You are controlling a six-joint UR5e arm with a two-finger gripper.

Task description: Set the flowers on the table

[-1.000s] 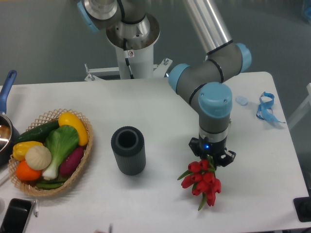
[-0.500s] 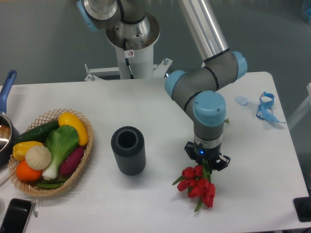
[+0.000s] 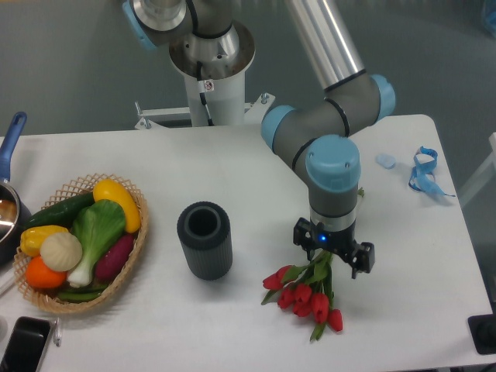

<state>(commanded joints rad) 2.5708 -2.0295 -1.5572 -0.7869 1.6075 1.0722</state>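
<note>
— Table point(image 3: 232, 167) first, white and smooth, carrying everything in shot: a wicker basket point(image 3: 132, 267) of vegetables at the left, a dark ribbed vase point(image 3: 204, 240) in the middle, a blue ribbon point(image 3: 425, 172) far right. Where are the flowers point(image 3: 304, 290)?

— Front right of the vase, low over the table or lying on it, red heads fanned toward the camera and the stems running back up under the tool point(image 3: 334, 259). Whether they already rest fully on the surface cannot be told from this angle.

— And the tool itself?

— It points down at a slight tilt over the stem end. Its fingers look spread to either side of the stems, which suggests a slackened hold, but whether they still pinch the bunch cannot be told.

— How would such a bunch handle?

— Light, by the look of it, and soft. The heads and leaves would likely crush or bend under pressure, and the stems probably flex, so the blooms droop when lifted by one end.

— So where to take hold?

— On the bundled stems, behind the leaves, where the bunch is narrowest and firmest. A modest squeeze should do; the heads are best left untouched.
</note>
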